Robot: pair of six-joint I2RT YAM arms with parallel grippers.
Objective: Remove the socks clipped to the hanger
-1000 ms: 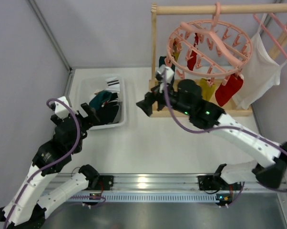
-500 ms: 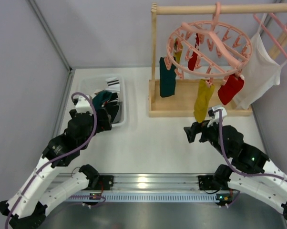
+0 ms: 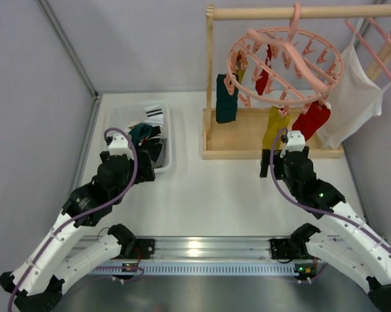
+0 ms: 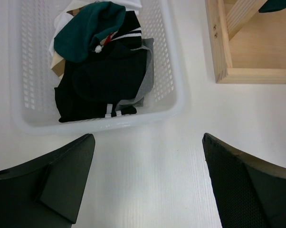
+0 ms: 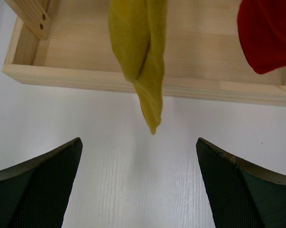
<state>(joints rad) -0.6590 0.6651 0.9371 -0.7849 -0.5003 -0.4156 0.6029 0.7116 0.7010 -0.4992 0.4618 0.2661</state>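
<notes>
the right gripper has its jaws wide open just under the tip of the yellow sock, ready, i think, to pull it off the pink hanger. the left gripper is open and empty by the basket. a moment ago the right one sat farther back from the sock.

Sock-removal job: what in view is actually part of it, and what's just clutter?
Job:
- pink clip hanger
- teal sock, yellow sock and red socks clipped to it
- white basket, probably the drop-off

Clutter:
- white shirt
- wooden rack
</notes>
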